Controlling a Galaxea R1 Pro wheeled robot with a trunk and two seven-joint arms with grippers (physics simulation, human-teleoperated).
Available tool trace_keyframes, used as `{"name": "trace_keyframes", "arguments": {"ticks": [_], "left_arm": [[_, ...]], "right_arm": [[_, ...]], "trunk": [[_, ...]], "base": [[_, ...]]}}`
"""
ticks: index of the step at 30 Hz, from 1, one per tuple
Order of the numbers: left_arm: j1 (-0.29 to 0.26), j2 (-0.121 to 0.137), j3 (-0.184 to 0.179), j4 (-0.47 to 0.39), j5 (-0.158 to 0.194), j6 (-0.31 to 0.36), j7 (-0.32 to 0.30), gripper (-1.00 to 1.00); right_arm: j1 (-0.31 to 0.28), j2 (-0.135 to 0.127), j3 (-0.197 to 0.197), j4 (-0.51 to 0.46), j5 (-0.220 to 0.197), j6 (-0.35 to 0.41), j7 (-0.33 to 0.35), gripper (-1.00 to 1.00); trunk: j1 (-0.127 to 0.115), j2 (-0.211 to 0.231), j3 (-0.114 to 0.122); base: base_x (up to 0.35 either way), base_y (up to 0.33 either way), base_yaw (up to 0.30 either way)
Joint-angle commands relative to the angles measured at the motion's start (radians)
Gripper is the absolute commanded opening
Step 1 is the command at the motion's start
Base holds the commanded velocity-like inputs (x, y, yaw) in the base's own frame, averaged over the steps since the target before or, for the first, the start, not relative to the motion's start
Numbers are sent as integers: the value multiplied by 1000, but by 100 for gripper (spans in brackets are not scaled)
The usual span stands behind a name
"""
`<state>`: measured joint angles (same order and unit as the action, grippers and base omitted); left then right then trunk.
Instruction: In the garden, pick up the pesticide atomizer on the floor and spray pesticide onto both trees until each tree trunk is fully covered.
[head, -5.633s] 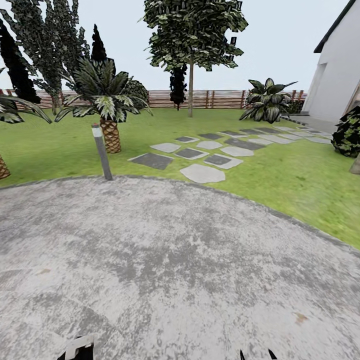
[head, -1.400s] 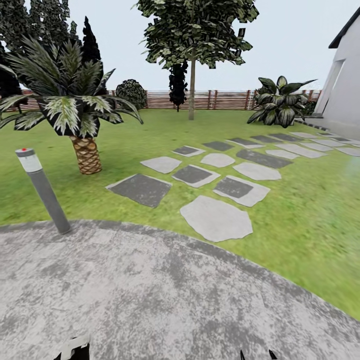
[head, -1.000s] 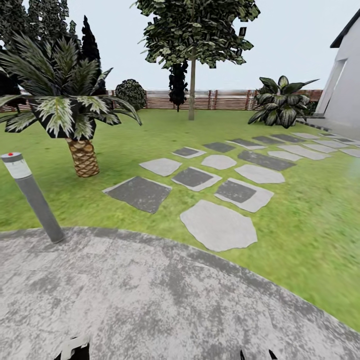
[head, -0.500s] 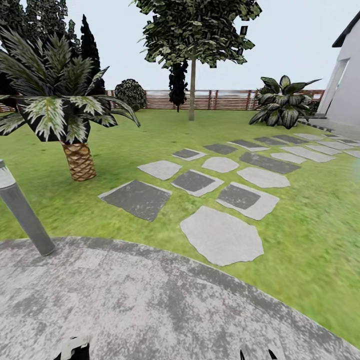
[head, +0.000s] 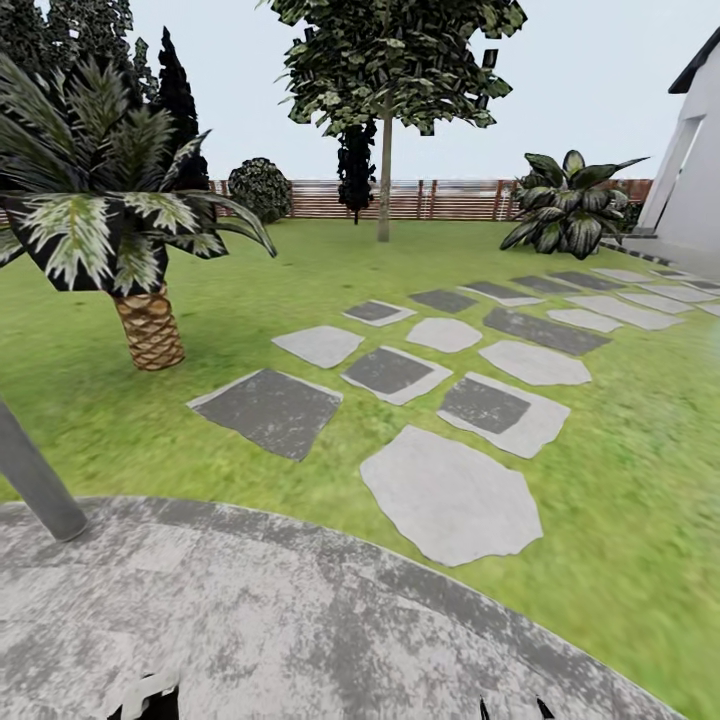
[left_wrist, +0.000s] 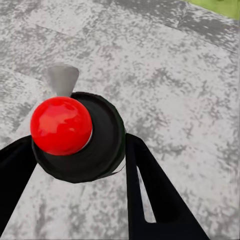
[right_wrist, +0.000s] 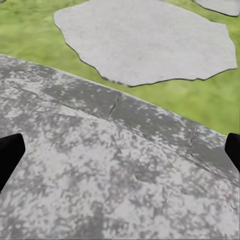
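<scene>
Between the left tool's (left_wrist: 80, 165) fingers sits one atomizer (left_wrist: 77, 137); right tool (right_wrist: 120, 150) apart.

**Open lawn ahead, post and palm at left**

Stepping stones (head: 450, 490) lie flat across open grass toward the house at the right. A leaning grey post (head: 35, 475) stands at the paving edge, a short palm (head: 148, 325) beyond. The right side looks blurred, probably clear.
</scene>
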<state>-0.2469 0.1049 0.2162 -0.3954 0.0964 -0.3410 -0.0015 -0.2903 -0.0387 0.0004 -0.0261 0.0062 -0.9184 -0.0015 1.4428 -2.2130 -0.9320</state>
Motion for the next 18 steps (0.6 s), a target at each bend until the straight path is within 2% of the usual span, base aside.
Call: {"name": "trace_keyframes", "arguments": {"ticks": [1,18], "left_arm": [[0,0,0,0,0,0,0,-100],[0,-1,2,4,0,0,1,-100]], "right_arm": [[0,0,0,0,0,0,0,100],[0,0,1,0,0,0,0,100]], "trunk": [[0,0,0],[0,0,0]], "base": [[340,0,0],[340,0,0]]}}
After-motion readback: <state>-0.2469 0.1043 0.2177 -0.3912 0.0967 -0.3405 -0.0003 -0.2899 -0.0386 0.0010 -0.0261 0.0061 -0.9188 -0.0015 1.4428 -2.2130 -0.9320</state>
